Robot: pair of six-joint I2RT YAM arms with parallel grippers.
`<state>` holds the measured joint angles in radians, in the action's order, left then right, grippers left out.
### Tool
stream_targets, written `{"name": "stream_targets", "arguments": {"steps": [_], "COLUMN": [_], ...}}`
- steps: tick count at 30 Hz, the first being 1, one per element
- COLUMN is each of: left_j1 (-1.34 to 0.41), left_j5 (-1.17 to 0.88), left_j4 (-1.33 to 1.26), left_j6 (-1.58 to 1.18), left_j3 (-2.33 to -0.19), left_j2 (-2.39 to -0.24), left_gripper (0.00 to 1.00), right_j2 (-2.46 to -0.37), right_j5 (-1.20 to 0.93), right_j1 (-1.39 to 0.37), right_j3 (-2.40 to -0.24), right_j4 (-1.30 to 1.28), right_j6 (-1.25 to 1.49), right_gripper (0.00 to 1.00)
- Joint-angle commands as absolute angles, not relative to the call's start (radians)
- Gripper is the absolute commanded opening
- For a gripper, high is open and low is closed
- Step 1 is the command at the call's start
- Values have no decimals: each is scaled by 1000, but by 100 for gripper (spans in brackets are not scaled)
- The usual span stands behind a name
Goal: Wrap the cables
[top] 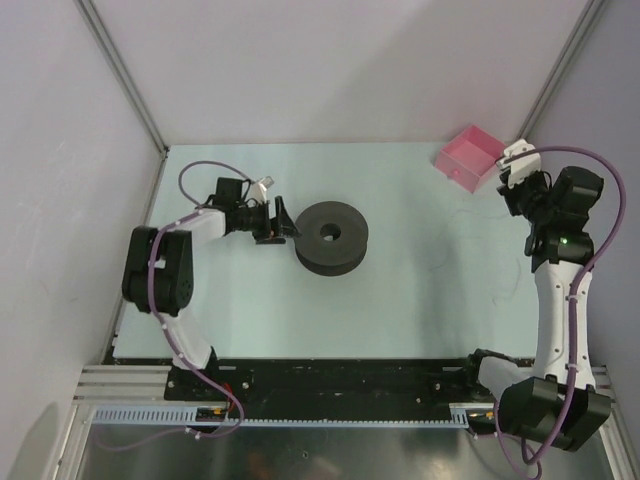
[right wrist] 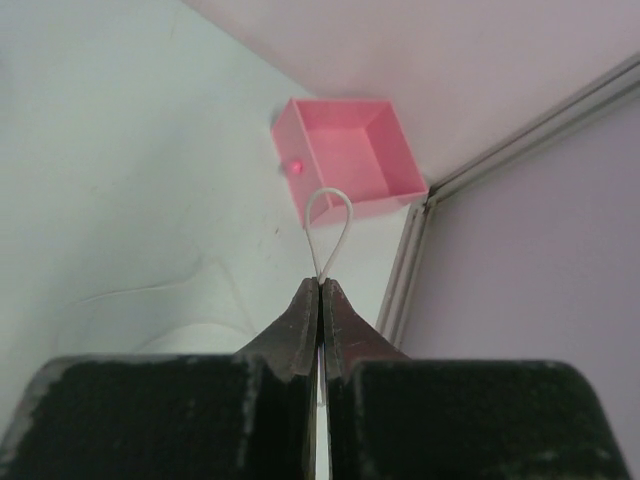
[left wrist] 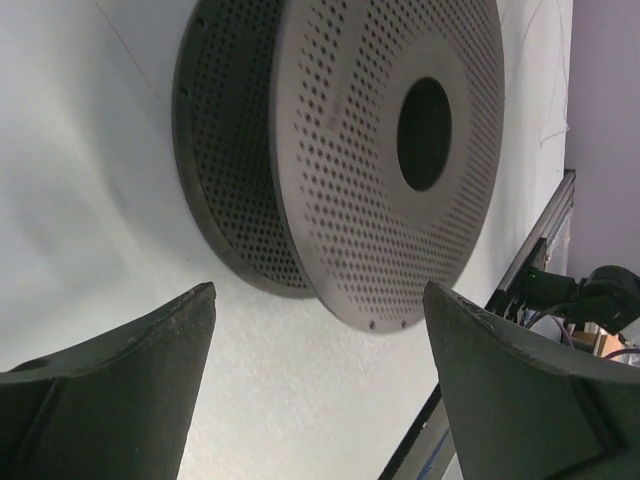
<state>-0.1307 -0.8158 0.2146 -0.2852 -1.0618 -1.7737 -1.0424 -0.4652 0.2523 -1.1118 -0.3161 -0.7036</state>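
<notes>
The dark grey perforated spool [top: 332, 236] lies flat at the table's middle; it fills the left wrist view [left wrist: 340, 150]. My left gripper [top: 281, 222] is open and empty just left of the spool, apart from it [left wrist: 318, 300]. My right gripper [top: 515, 180] is at the far right near the pink box. It is shut on the thin whitish wire [right wrist: 327, 230], which sticks out of the fingertips [right wrist: 322, 284] as a small loop. More of the wire [right wrist: 150, 292] trails faintly over the table [top: 500, 262].
A pink open box [top: 467, 158] sits at the far right corner, also in the right wrist view [right wrist: 345, 155]. Enclosure walls and metal frame posts [right wrist: 410, 265] bound the table. A black rail [top: 340, 375] runs along the near edge.
</notes>
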Motion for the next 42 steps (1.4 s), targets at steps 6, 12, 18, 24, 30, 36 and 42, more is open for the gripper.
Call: {"name": "stream_targets", "arguments": {"steps": [6,12,18,24,30,36,42], "left_j1": [-185,-211,-213,-266,-354,-477,-535], "left_j5": [-965,-1014,-1058,-983,-841,-680,-648], "left_j4": [161,114,113,434,703,720,720], "left_j6": [-253,-327,-291,199,605,815,861], "left_j3": [-1240,-1262,-1228,-1179,-1128,-1016,-1011], "left_j2": [-1972,-2041,-1960,-1647,-1458,-1325,-1268], "left_gripper": [69,36,1,0,0,0,2], "right_j2": [-1076,-1105,-1150,-1152,-1155,-1197,-1239], "right_j5": [-551,-551,-616,-691,-706,-711,-711], "right_j1": [268,188,104,71,-23,-167,-311], "right_j3": [-1131,-1131,-1131,-1132,-1132,-1131,-1132], "right_j4": [-446,-524,-637,-628,-576,-547,-512], "right_j6": [-645,-591,-605,-640,-676,-669,-680], "right_gripper": [0,0,0,0,0,0,0]}}
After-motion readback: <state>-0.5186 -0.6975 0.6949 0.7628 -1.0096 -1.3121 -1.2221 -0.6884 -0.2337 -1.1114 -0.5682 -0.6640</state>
